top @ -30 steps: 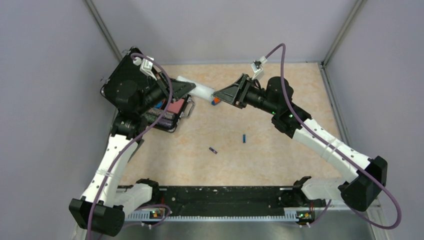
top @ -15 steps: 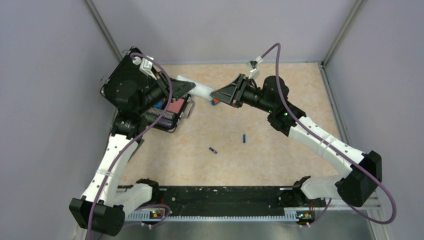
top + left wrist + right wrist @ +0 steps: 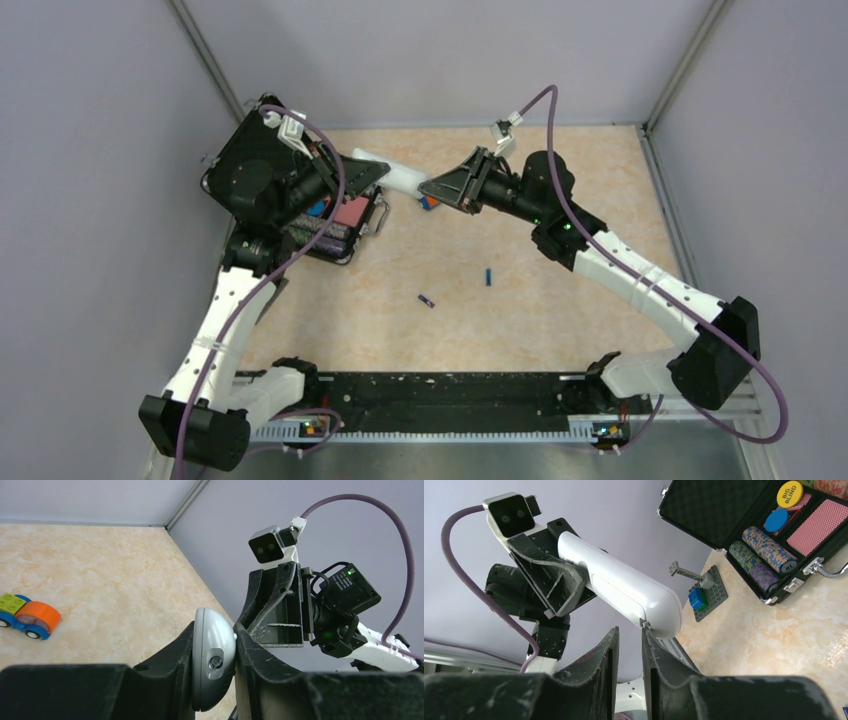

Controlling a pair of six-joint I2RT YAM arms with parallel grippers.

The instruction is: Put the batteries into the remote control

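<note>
My left gripper [image 3: 366, 172] is shut on the white remote control [image 3: 396, 177] and holds it in the air at the back of the table. Its rounded end shows between the jaws in the left wrist view [image 3: 214, 662]. My right gripper [image 3: 432, 187] meets the remote's free end. In the right wrist view the jaws of the right gripper [image 3: 630, 630] stand a narrow gap apart with nothing between them, and one fingertip [image 3: 644, 628] touches a small tab on the remote [image 3: 624, 587]. The blue battery [image 3: 489, 277] and the darker battery [image 3: 427, 300] lie on the table.
An open black case [image 3: 335, 228] with chip stacks and cards lies under the left gripper, also in the right wrist view [image 3: 704, 515]. A toy car [image 3: 430, 201] sits below the remote's end and shows in the left wrist view [image 3: 27, 617]. A grey brick plate [image 3: 706, 596] lies beside the case.
My right gripper has moved a little left, closing in on the remote's free end. The left gripper, the remote and both batteries have stayed in place.
</note>
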